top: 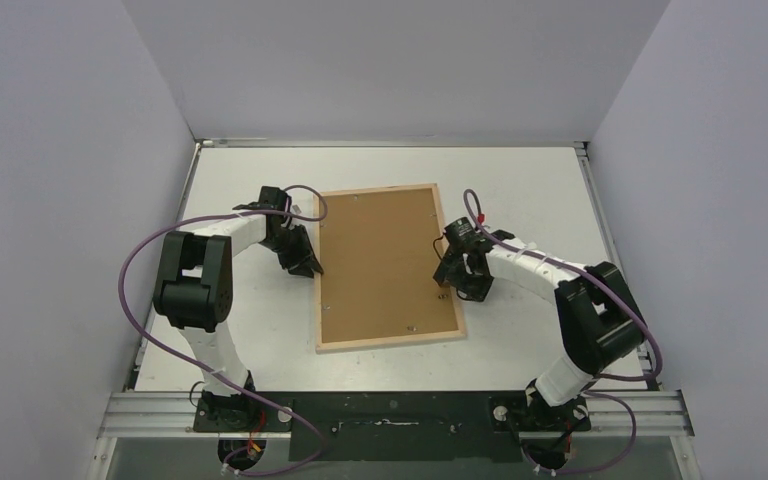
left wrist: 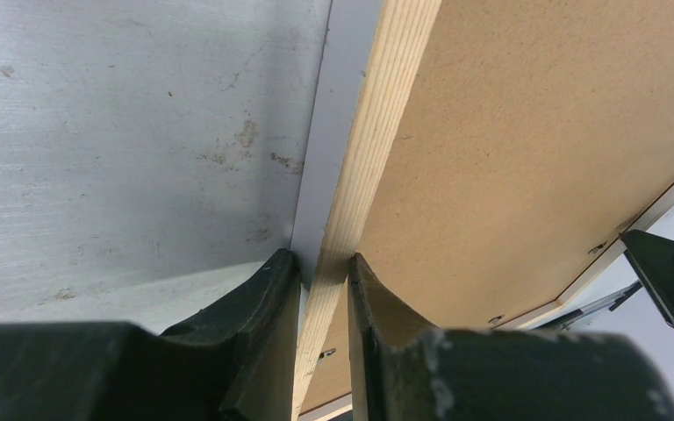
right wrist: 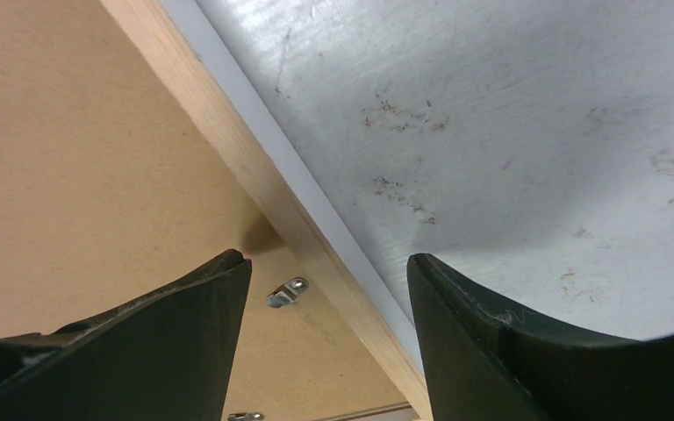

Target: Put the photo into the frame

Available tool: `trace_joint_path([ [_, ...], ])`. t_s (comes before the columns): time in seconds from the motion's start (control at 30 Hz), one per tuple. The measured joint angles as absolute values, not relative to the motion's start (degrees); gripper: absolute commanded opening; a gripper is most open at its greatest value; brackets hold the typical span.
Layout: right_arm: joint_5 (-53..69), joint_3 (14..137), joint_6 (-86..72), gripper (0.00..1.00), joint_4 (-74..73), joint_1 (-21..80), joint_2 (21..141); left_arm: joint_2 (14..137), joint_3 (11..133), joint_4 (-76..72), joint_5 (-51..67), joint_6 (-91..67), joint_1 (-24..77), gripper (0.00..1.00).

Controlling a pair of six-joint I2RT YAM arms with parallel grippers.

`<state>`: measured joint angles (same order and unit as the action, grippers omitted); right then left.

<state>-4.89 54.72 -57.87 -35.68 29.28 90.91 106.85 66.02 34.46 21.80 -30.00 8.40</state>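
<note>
The frame [top: 390, 341] lies flat on the table with its back up, a thin pale wood rim around a brown hardboard backing [top: 385, 265]. My left gripper [top: 312, 268] is at the left rim, shut on the wood strip [left wrist: 377, 132], which runs between its fingertips [left wrist: 320, 259]. My right gripper [top: 452, 283] is at the right rim, open. Its fingers straddle the wood strip [right wrist: 228, 140] without touching it, one over the backing, one over the table [right wrist: 326, 260]. The photo is hidden from every view.
Small metal clips [right wrist: 288, 291] sit on the backing [right wrist: 70, 158] just inside the rim. White table [top: 520, 180] surrounds the frame, with walls on three sides. A dark piece of the right arm [left wrist: 671, 276] shows at the frame's right edge.
</note>
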Motion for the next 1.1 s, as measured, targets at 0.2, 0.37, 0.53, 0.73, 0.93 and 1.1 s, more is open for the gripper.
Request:
trace_joint_path([
  [0.2, -2.5, 54.7, -57.3, 0.63, -34.9, 29.2, 93.5, 107.0, 66.0, 34.4, 22.3, -30.0, 8.2, 0.0],
  [0.37, -1.0, 54.6, -55.4, 0.6, -34.4, 29.1, 93.5, 107.1, 66.0, 34.4, 22.5, -30.0, 8.1, 0.0],
  [0.53, 1.6, 54.6, -51.8, 0.58, -34.5, 28.5, 93.6, 107.3, 66.0, 34.4, 23.0, -30.0, 7.9, 0.0],
  [0.73, 3.9, 54.6, -48.4, 0.51, -35.0, 27.6, 93.6, 107.5, 66.0, 34.4, 23.6, -30.0, 7.6, 0.0],
  [0.93, 5.5, 54.6, -45.8, 0.46, -35.4, 26.7, 93.6, 107.6, 66.0, 34.4, 23.9, -30.0, 7.4, 0.0],
  [1.1, 6.2, 54.8, -43.5, 0.42, -36.0, 26.5, 93.6, 107.7, 66.2, 34.5, 24.0, -30.0, 7.4, 0.0],
])
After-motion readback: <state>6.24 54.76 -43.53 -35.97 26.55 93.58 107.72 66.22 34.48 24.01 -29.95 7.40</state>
